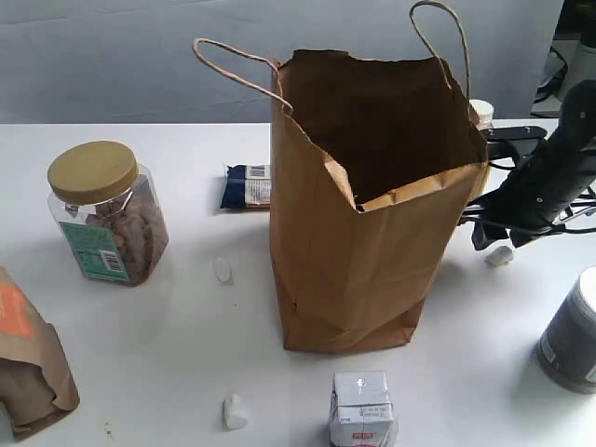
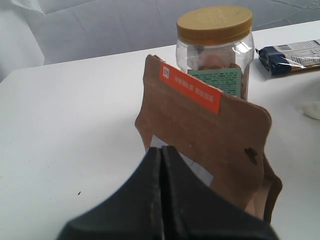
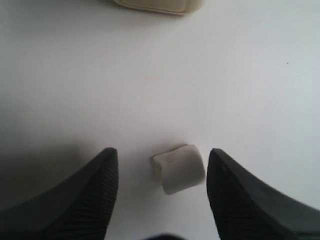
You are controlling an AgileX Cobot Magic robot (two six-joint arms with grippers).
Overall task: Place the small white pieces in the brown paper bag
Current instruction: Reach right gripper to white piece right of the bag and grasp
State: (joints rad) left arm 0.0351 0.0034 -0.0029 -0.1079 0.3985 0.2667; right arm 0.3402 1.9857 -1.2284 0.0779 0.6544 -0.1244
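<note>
The tall brown paper bag [image 1: 372, 223] stands open in the middle of the table, its two cord handles up. Three small white pieces lie on the table: one left of the bag [image 1: 222, 269], one near the front edge [image 1: 235, 411], one right of the bag [image 1: 500, 254]. My right gripper [image 1: 494, 240] is open just above that right piece. In the right wrist view the piece [image 3: 178, 168] lies between the two black fingers [image 3: 162, 157], touching neither. My left gripper [image 2: 162, 150] is shut and empty, close in front of the short brown pouch [image 2: 210, 145]; the exterior view does not show it.
A clear jar with a yellow lid [image 1: 104, 212] stands at the left, the orange-labelled pouch [image 1: 28, 358] at the front left. A dark blue snack packet [image 1: 247, 186] lies behind the bag. A white-and-red carton [image 1: 361, 410] is at the front, a grey jar [image 1: 570, 335] at the right.
</note>
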